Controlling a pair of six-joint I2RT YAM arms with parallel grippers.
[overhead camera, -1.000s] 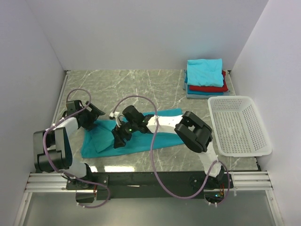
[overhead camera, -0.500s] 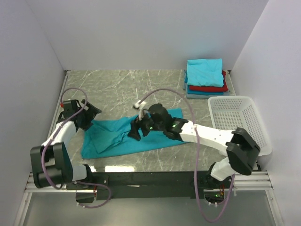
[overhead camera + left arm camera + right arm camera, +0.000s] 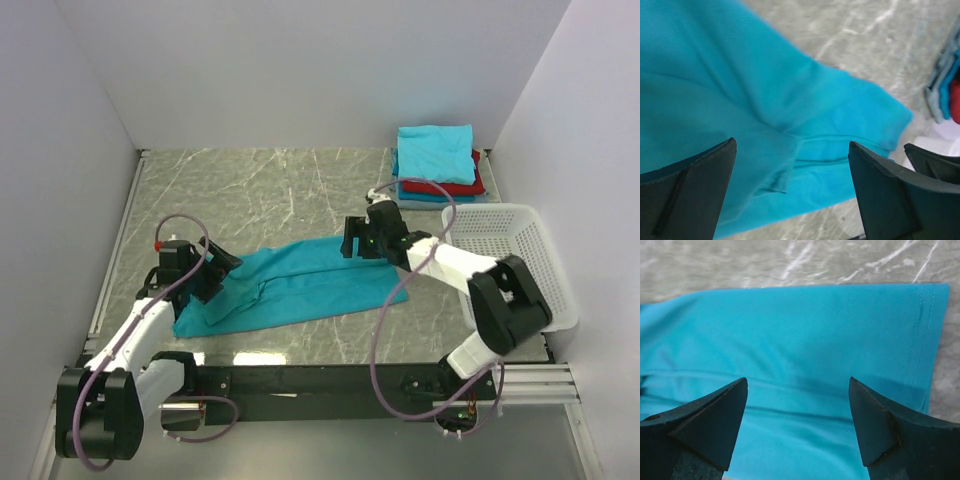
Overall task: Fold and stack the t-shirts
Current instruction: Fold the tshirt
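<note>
Claws first: right claw spread wide, nothing in it, hanging over the stitched hem end of the teal shirt. Left claw is wide & empty too, over the rumpled left end. Shirt lies stretched across the table, well apart from the folded stack at back right, near the basket. My take: pinch right at the edges, not mid-cloth, and lift both ends together. Wrist cams show hem stitching & creases; overhead cam only gives the layout.

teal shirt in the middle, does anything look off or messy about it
Yes: the teal shirt lies as a slanted strip, its left end bunched and creased with uneven edges, while the right end is flat. No damage shows.
</note>
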